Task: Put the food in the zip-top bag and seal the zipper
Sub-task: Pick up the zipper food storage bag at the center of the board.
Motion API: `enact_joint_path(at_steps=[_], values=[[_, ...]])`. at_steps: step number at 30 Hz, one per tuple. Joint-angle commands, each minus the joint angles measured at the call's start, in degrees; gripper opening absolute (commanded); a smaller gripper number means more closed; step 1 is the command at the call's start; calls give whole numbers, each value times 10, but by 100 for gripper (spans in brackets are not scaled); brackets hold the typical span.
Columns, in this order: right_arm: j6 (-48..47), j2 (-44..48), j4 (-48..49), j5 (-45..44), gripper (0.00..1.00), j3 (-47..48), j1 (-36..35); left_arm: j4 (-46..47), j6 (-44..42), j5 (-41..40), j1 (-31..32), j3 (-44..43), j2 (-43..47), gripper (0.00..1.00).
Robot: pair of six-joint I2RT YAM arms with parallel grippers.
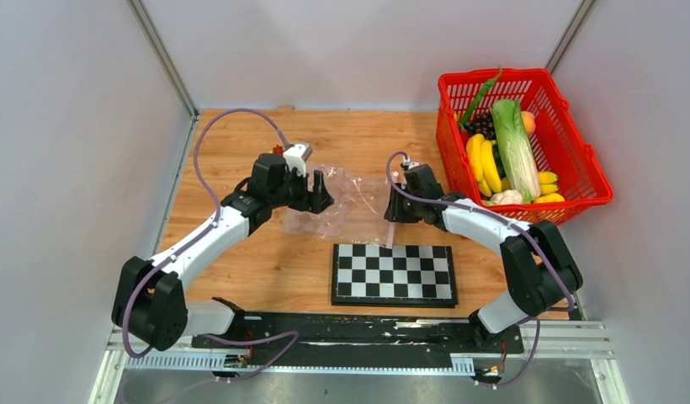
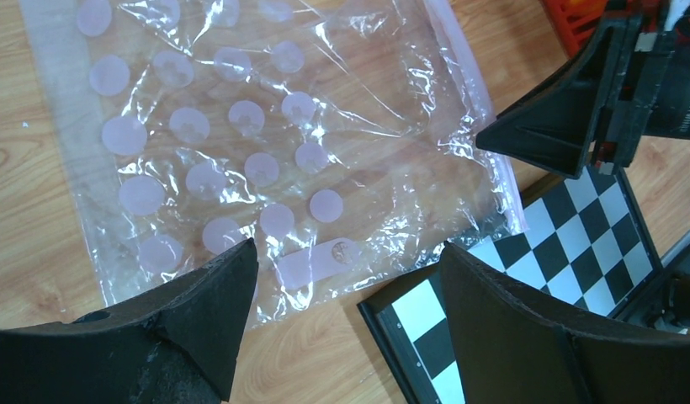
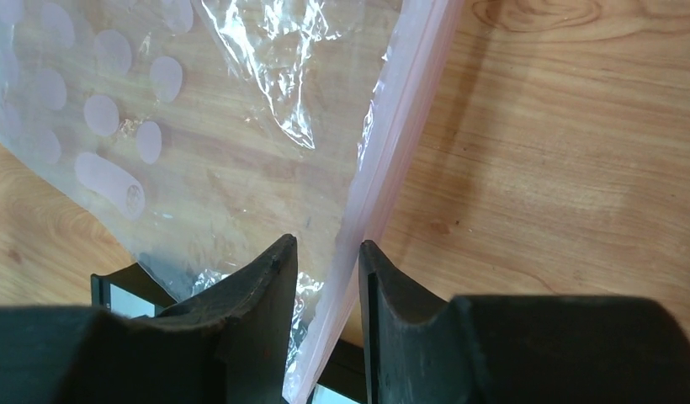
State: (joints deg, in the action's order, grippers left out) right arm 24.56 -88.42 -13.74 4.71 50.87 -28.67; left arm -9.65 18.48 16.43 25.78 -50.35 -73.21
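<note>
since the coming move has to get at the bag's mouth, the relation that counts is how the zipper lies to the two grippers. nearest sits a chessboard on the wooden table, and the near right corner of the zip-top bag laps over the board's far edge. just past that corner the right gripper stands over the zipper. its jaws are drawn narrow with a slim gap showing, and the pink strip runs into that gap from the far side. i judge the strip straddled rather than pinched, since space shows beside it. the zipper's long axis runs near to far along the bag's right edge, so it lies across the right arm's reach and well right of the left gripper. that one hangs wide open and empty at the bag's left side, with the dotted film lying on the wood below it. the bag looks empty and sits between the two arms. farther off to the right, the food is heaped in a red basket, well apart from the bag and on the zipper's side. the right arm is therefore nearer to both mouth and food, and the left seems better placed to steady the film.
</note>
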Motion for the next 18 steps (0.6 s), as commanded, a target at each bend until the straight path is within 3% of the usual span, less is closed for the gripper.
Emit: enact_joint_path(at_steps=[1,5,10,15,18], values=[[37,-6,66,31,33,-18,9,13,-12,-26,1,9,-22,85],[61,-17,97,45,33,-35,19,43,3,-68,1,34,-60,82],[99,-14,178,77,33,-73,25,88,21,-65,1,59,-109,78],[136,-10,237,96,23,-100,26,113,25,-60,1,66,-132,75],[137,-8,260,108,22,-108,26,118,25,-48,1,68,-143,73]])
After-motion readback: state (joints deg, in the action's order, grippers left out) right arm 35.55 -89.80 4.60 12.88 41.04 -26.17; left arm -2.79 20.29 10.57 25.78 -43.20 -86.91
